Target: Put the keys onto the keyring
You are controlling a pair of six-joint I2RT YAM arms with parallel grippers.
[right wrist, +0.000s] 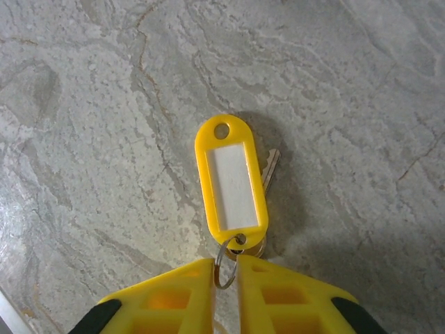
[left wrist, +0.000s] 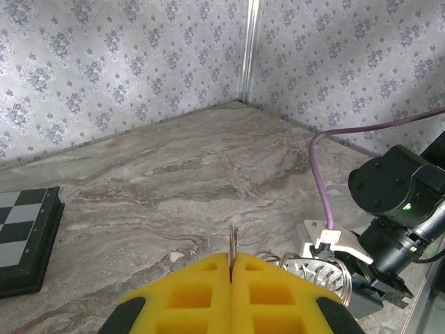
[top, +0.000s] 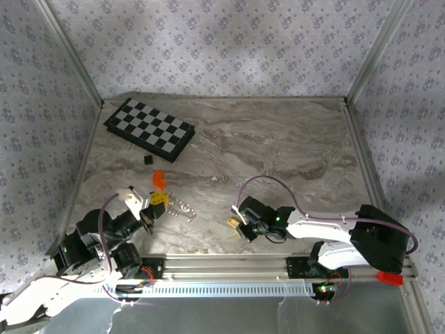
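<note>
The keys (right wrist: pixel 229 177), a light, stiff yellow tag with a flat key beneath it, lay on the surface (right wrist: pixel 83 104) well apart from the checkerboard (top: pixel 149 130), toward the near edge. The small split ring at the tag's end looked the best hold, and the right hand (right wrist: pixel 224 275) was closing about it, one pad on either side. Nearer the checkerboard, the left hand (left wrist: pixel 231 268) pinched the keyring (top: pixel 182 207), which looked thin and probably slippery. An orange piece (top: pixel 159 179) lay between checkerboard and keyring, likely out of the way.
</note>
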